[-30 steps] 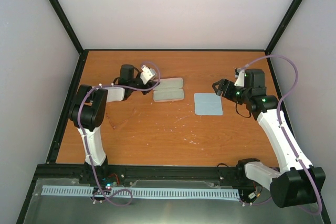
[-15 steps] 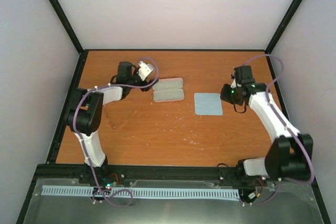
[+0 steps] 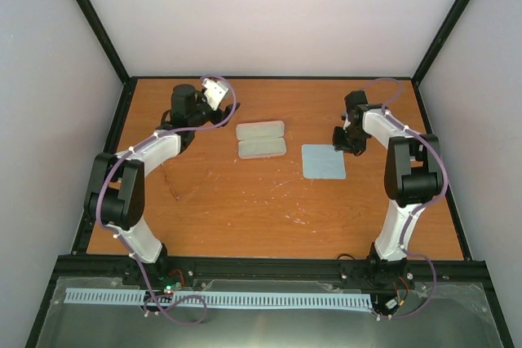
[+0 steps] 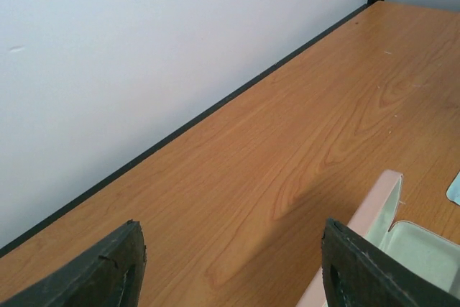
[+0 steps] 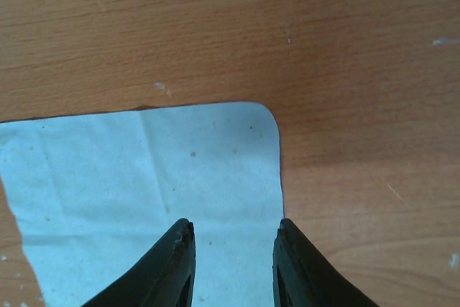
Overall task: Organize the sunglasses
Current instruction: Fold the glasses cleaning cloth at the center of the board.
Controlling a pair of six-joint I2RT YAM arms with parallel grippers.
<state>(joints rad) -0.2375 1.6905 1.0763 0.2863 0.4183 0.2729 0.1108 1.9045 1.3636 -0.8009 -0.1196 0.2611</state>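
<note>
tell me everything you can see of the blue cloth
The blue cloth is a pale blue, roughly square sheet with rounded corners, thin and soft-looking, lying flat on the wooden table, right of the open case and apart from it. The right wrist view shows faint creases and small specks. The right gripper hangs over its far right corner, jaws slightly apart; whether it touches the cloth cannot be told.

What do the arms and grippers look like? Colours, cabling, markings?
Both match. The left arm and right arm have white link shells, black joint housings and a purple cable looped loosely outside. The left gripper and right gripper have dark matte fingers with tapered tips. No markings are legible.
</note>
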